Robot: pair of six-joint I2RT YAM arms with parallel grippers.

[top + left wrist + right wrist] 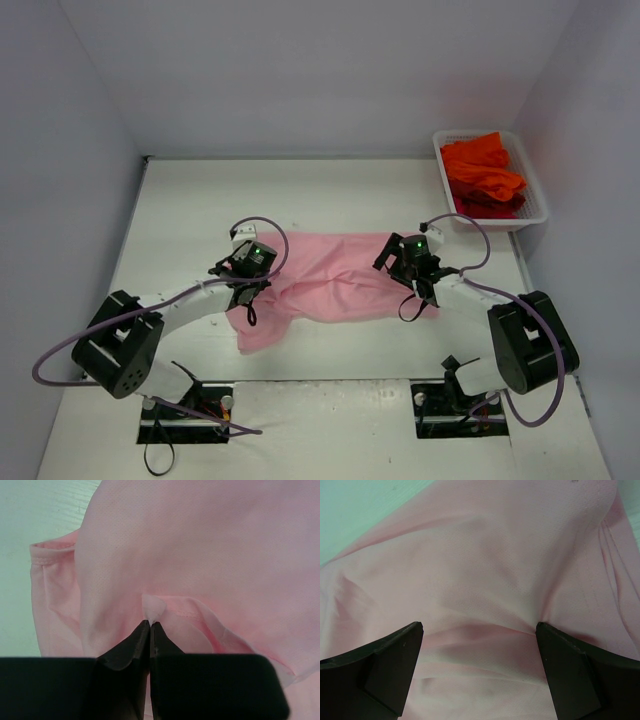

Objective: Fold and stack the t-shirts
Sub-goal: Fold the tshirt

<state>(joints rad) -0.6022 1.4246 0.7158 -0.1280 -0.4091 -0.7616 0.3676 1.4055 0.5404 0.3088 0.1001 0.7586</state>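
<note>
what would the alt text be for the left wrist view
The left arm's two black fingers are shut on a small fold at the hem of a light pink t-shirt, which fills most of the frame. A strip of pale table shows at the upper left.

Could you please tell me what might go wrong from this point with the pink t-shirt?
1. The left gripper is shut on only a small peak of the light pink cloth t-shirt, beside a hem. So thin a pinch may slip when lifted.
2. The right gripper hangs open over rumpled cloth. Closing here could catch several layers, or none.
3. With only one side gripped, pulling could drag and bunch the shirt instead of folding it.
</note>
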